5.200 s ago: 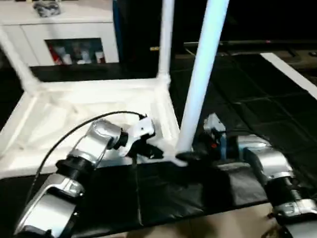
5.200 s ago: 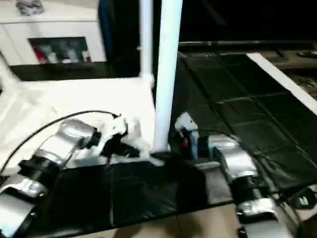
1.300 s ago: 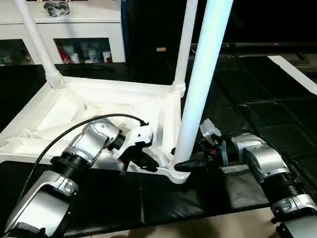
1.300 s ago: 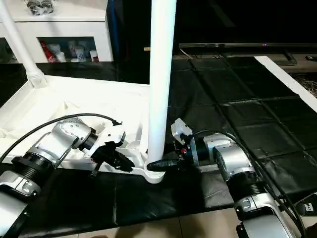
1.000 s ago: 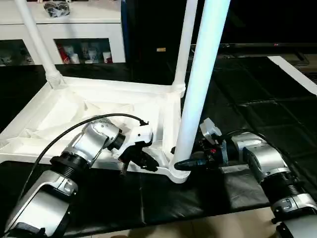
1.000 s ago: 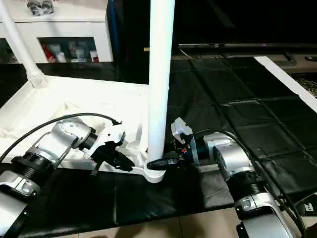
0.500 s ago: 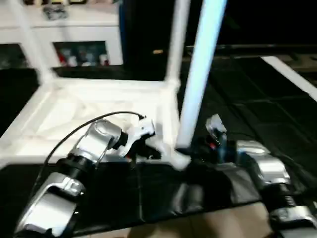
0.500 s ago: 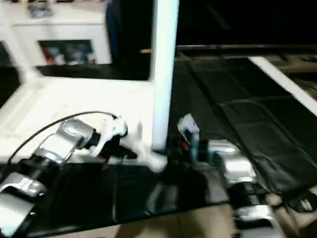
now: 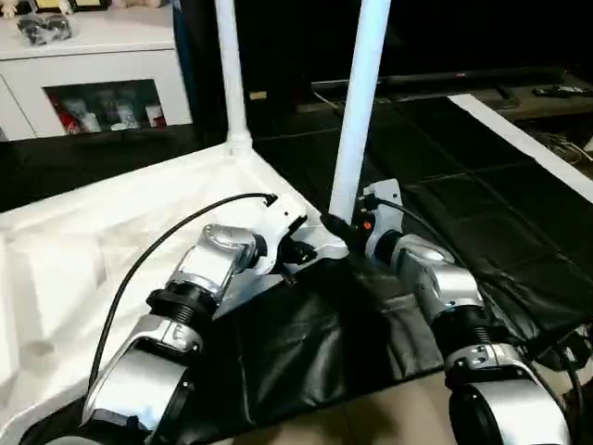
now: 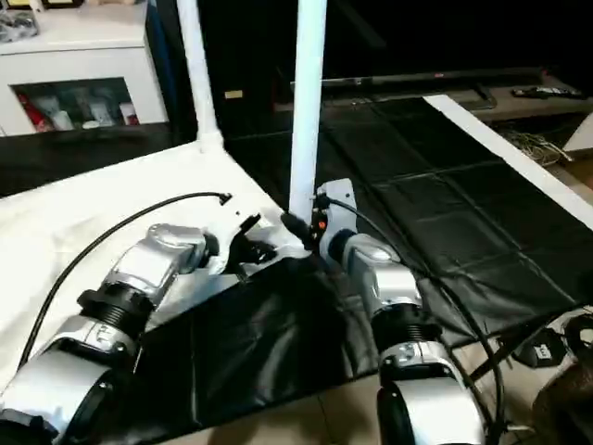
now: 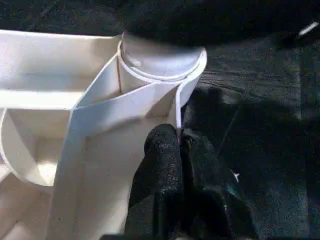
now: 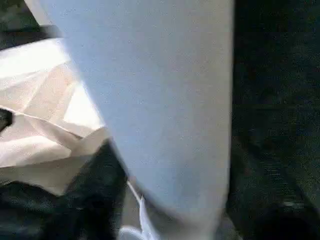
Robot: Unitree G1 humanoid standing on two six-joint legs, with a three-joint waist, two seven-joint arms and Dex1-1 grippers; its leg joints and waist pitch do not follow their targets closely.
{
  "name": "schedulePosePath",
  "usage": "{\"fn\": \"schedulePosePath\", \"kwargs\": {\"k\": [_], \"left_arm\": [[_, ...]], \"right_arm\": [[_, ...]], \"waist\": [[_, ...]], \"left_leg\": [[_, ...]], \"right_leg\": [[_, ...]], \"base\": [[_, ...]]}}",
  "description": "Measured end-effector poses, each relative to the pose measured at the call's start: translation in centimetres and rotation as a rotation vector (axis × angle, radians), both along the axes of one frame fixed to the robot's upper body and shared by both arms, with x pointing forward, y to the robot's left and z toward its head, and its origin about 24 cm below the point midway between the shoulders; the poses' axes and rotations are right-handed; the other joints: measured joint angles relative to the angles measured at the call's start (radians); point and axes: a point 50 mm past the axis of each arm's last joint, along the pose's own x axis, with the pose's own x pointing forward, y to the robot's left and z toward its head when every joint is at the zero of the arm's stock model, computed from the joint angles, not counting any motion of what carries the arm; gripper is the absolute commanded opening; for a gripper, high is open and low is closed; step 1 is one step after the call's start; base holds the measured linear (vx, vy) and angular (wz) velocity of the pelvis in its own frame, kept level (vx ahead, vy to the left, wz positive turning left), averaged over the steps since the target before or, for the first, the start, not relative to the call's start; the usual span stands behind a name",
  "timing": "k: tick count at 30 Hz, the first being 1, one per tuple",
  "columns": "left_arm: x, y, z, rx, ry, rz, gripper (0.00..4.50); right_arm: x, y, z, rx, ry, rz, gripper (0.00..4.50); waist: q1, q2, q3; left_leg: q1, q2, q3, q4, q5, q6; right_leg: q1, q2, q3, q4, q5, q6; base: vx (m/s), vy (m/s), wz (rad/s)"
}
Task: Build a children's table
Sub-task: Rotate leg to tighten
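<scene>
Two legs seated upright in inverted tabletop; remainder unconfirmed; left hand pinching tabletop rim, right hand state undeterminable.

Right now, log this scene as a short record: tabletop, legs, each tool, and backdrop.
tabletop: white tabletop lying underside up on black floor mats
legs: near leg standing in the near corner socket; far leg standing in the far corner
left tool: left tool shut, pinching the tabletop's rim beside the near socket
right tool: right tool at the near leg's base
backdrop: white cabinet with glass doors
</scene>
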Motion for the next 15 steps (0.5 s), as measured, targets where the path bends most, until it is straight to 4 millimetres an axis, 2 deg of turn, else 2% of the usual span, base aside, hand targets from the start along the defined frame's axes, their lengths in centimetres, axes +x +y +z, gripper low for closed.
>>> {"fn": "schedulePosePath", "kwargs": {"k": [1,5,6,11,15], "left_arm": [[0.0,0.0,0.0,-0.001,0.000,-0.005,0.00],[-0.2,-0.2,0.0,0.006,-0.023,-0.063,0.00],[-0.4,-0.1,0.1,0.022,-0.041,-0.103,0.00],[-1.3,1.4,0.1,0.060,-0.076,-0.280,0.00],[-1.6,2.4,0.5,0.087,-0.077,-0.375,0.00]], "right_arm": [[0.0,0.0,0.0,-0.001,-0.001,0.000,3.23],[-0.4,-0.3,-0.1,0.002,-0.019,0.031,3.46],[-0.7,-0.8,-0.2,-0.003,-0.031,0.066,3.69],[-3.2,-3.1,-0.9,-0.009,-0.032,0.308,4.09],[-4.3,-4.2,-1.0,-0.015,-0.013,0.447,4.42]], "waist": [[0.005,0.000,0.000],[0.014,0.000,0.000],[0.018,0.000,0.000],[0.039,0.002,0.001],[0.042,0.004,0.002]], "left_leg": [[0.000,0.000,0.000,-0.001,0.000,0.001],[0.000,0.001,0.001,-0.001,-0.001,0.004],[0.000,0.001,0.001,-0.001,-0.001,0.004],[0.001,0.001,0.002,0.000,-0.005,0.000],[0.001,0.002,0.003,0.001,-0.005,0.000]], "right_leg": [[0.000,0.000,0.000,0.000,-0.001,-0.001],[0.000,0.000,0.000,0.000,-0.004,-0.001],[0.000,0.000,0.000,0.000,-0.004,-0.001],[0.001,0.000,0.001,0.001,-0.004,-0.001],[0.001,0.000,0.002,0.001,-0.003,-0.002]], "base": [[0.000,0.000,0.00],[0.000,0.000,0.00],[0.000,0.000,0.00],[0.000,0.000,0.00],[0.000,0.000,0.00]]}}
